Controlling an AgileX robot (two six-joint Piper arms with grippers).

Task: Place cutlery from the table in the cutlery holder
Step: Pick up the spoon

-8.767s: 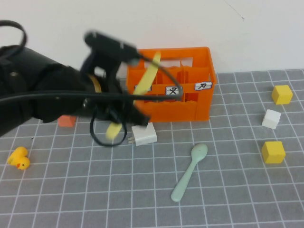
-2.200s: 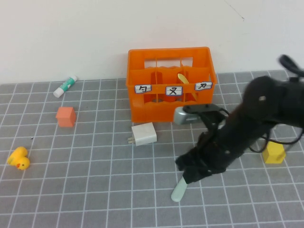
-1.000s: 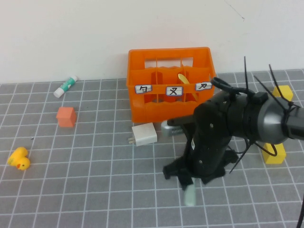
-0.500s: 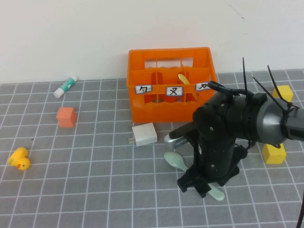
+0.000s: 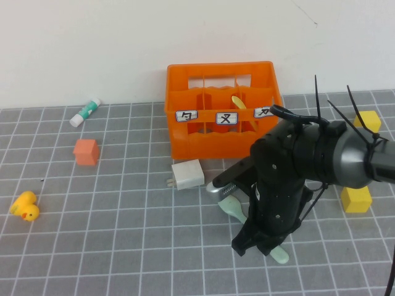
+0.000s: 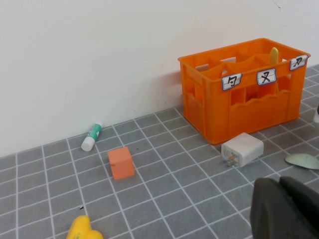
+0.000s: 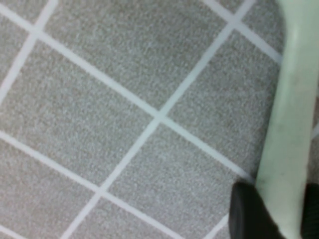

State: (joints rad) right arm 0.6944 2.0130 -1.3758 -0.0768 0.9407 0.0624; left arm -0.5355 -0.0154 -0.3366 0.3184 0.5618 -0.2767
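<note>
I have the flat grey bench [image 5: 92, 246] with its grid of thin white lines under both arms, and on it the bright orange slatted plastic crate [image 5: 213, 139] of three compartments, carrying three small white labels with black characters. The pale yellow plastic knife [image 5: 240, 106] stands tilted in the right-hand compartment, its tip above the rim. The mint-green plastic spoon [image 5: 231, 208] lies on the bench in front of the crate, bowl toward the crate and handle end poking out from under my right arm. That arm, a bulky black body with cable ties sticking up, is bent steeply down over the spoon, and the right pincer [image 7: 271, 209] is low on the handle; from the right wrist I see the smooth pale handle running between two dark fingertips [image 7: 247, 215], which are closing on it just above the bench. The left pincer [image 6: 284, 209] is raised well above the bench at the near left, only a dark rounded mass in its own camera, and I cannot tell how its fingers stand. Around the crate I count one white plug adapter [image 5: 187, 174], one white-and-green tube [image 5: 84, 111], one small orange cube [image 5: 86, 152], one yellow rubber duck [image 5: 24, 206] and two yellow cubes [image 5: 356, 200].
</note>
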